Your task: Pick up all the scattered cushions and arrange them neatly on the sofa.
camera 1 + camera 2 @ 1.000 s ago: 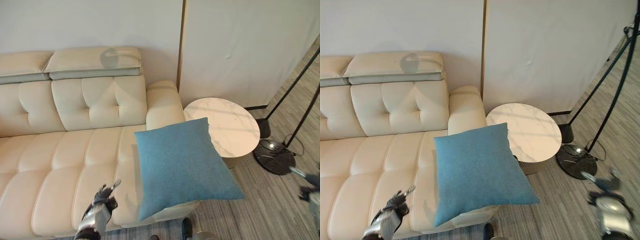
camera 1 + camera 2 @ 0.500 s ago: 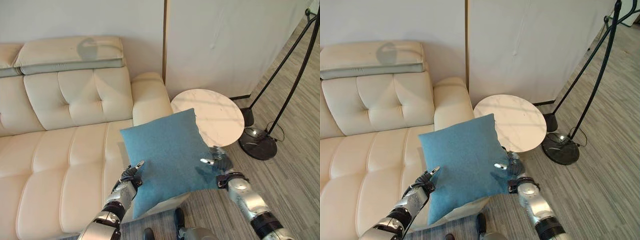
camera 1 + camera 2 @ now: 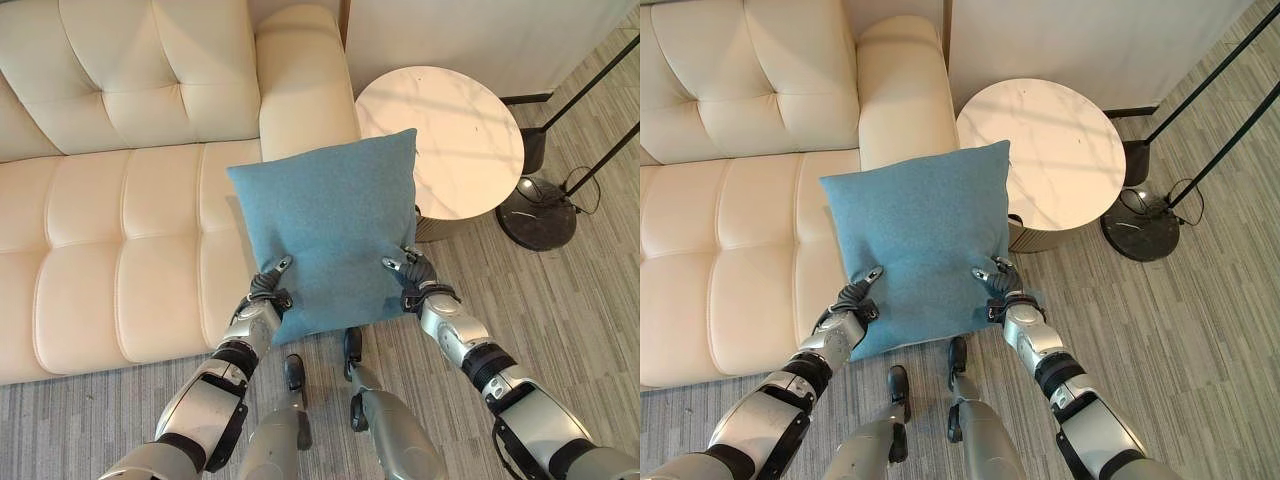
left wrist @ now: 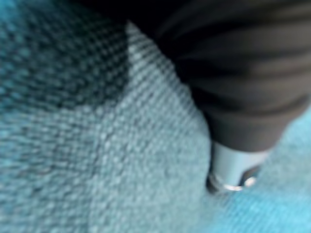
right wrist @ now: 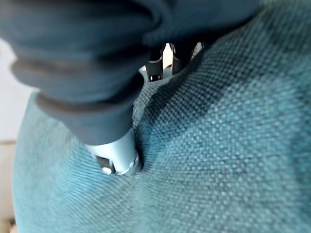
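Observation:
A square blue cushion (image 3: 330,230) hangs over the front right corner of the cream sofa (image 3: 120,250), its lower edge out past the seat. My left hand (image 3: 266,290) grips its lower left corner and my right hand (image 3: 415,275) its lower right corner. Each thumb lies on top of the fabric, and the other fingers are hidden beneath. Up close, the left thumb (image 4: 233,167) dents the blue weave (image 4: 97,145). The right thumb (image 5: 116,155) presses into the cushion (image 5: 218,145) in the same way.
A round marble side table (image 3: 460,130) stands just right of the sofa arm (image 3: 300,80), close behind the cushion. A black lamp base (image 3: 542,212) with slanted poles sits further right on the grey striped floor (image 3: 560,300).
The camera has tilted down. Both hands have come in from the sides and taken the cushion's lower corners; a second ago the left was low by the seat and the right far off.

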